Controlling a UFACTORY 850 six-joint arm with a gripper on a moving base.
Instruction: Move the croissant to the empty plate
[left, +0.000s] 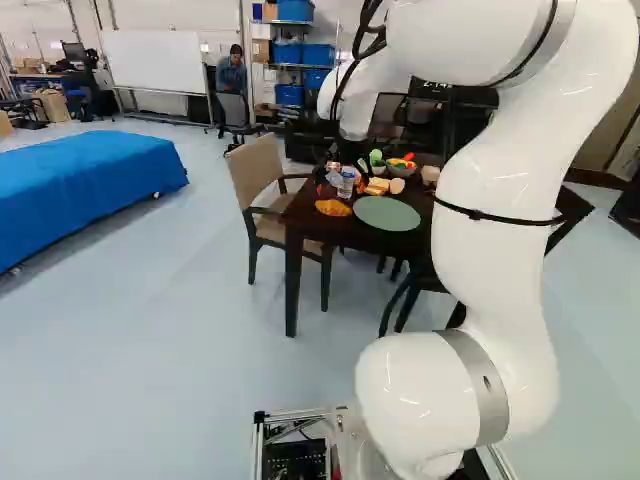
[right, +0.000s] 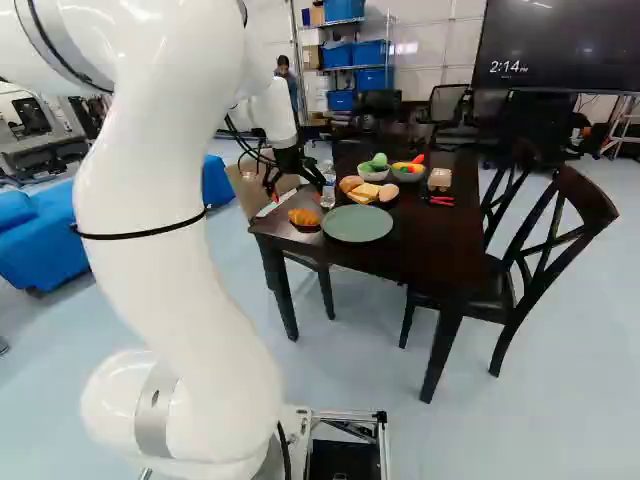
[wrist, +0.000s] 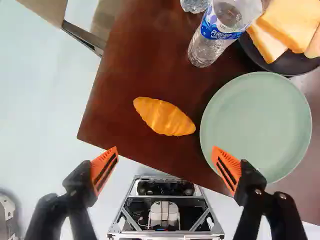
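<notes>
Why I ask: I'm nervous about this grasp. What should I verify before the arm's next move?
- Black, orange-padded fingers open: ok.
- Golden-brown croissant lying free on the dark brown table: ok.
- Round pale-green plate empty: ok.
- Clear plastic water bottle apart from croissant: ok.
- Fingers set to close across the croissant's width: not ok; they seem closer to its length.
- Croissant's firmness: cannot tell.

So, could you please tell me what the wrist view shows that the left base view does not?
Only the wrist view shows the jaws clearly, standing apart and open, with their orange pads. Only the left base view shows the whiteboard, the blue cloth and the blue bins on shelves. Both show the croissant on the table beside the empty green plate, plus the water bottle and the bread.
</notes>
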